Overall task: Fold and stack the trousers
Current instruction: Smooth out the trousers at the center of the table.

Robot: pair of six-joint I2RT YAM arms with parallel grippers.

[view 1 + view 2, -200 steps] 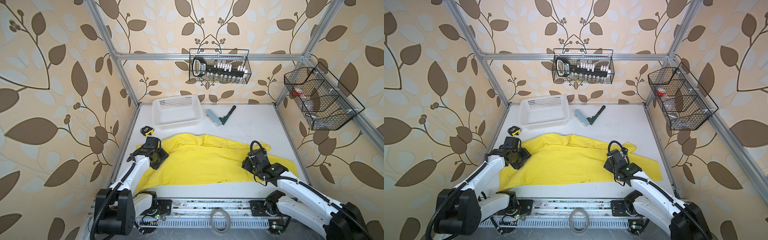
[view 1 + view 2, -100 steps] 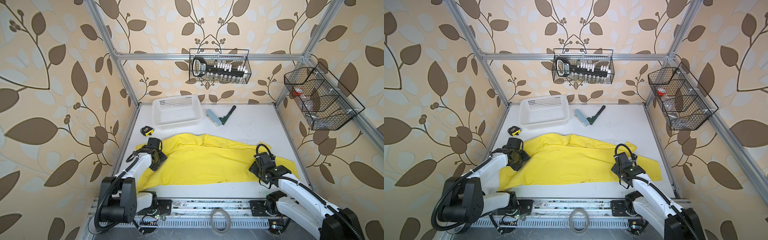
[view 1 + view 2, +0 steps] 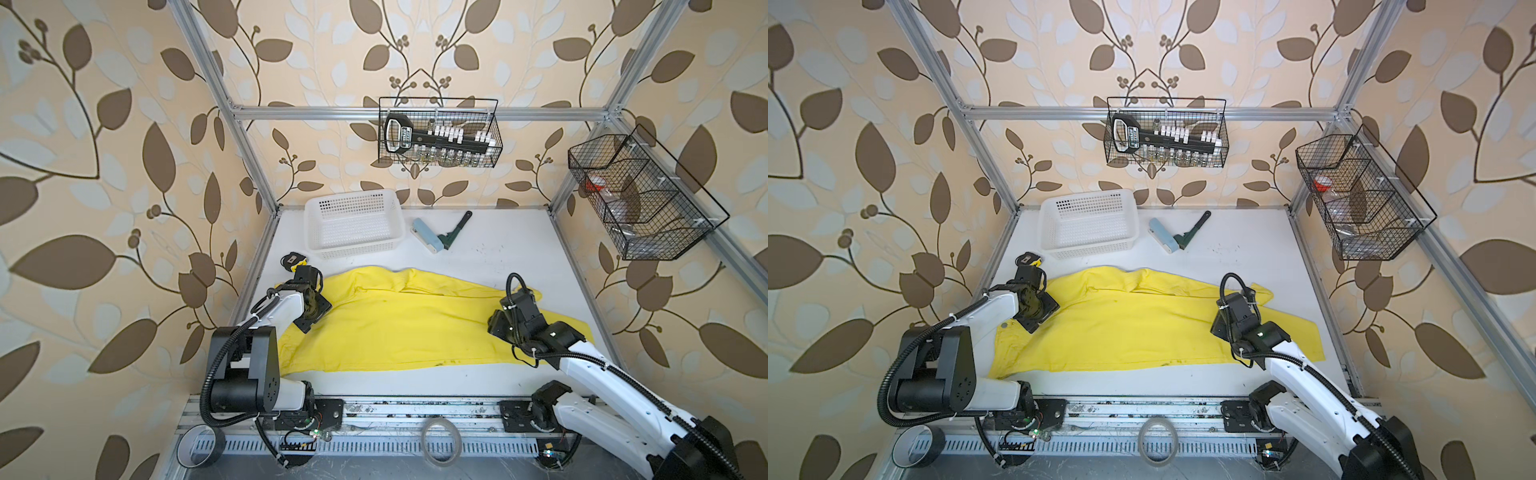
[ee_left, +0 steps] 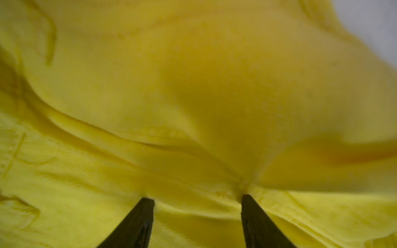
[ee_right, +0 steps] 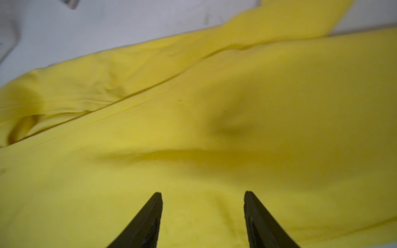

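Fingers (image 4: 137, 223) of your left gripper (image 4: 196, 198) and right gripper (image 5: 202, 194) stand spread, holding nothing, low over the bright yellow cotton trousers (image 3: 399, 324) sprawled near the front edge of the white tabletop (image 3: 498, 257), waistband toward its left edge. Smoothing looks in hand; next, you must pinch both ends and fold the legs across.

The trousers (image 3: 395, 324) are matt, creased cloth; the basket (image 3: 357, 250) looks like smooth perforated plastic.
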